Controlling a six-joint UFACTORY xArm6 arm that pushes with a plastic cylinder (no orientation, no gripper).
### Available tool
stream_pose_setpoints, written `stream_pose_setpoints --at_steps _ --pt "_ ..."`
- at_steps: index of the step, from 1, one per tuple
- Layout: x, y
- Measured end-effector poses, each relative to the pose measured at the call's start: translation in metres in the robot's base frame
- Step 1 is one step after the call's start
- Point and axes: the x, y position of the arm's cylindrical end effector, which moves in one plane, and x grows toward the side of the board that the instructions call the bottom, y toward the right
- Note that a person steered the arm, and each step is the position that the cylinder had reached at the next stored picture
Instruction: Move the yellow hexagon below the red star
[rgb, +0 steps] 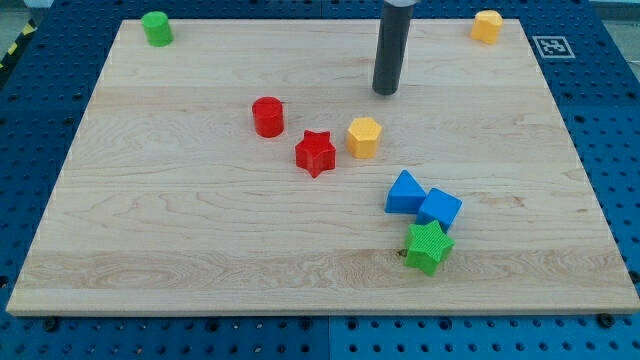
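Note:
The yellow hexagon (364, 136) sits near the board's middle, just to the view's right of the red star (316, 153) and slightly higher; the two are close but apart. My tip (385, 92) is above the yellow hexagon in the view, a short gap away, touching no block. The dark rod rises from it to the view's top edge.
A red cylinder (268, 116) stands left of the star. A blue triangle (405, 192), a blue cube (439, 209) and a green star (429, 247) cluster at lower right. A green cylinder (157, 28) is at top left, another yellow block (487, 26) at top right.

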Motion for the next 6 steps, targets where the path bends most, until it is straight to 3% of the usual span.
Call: stream_pose_setpoints --at_steps 2,3,6 --pt "0.088 -0.015" --pt "0.11 -0.022" --pt "0.128 -0.123"
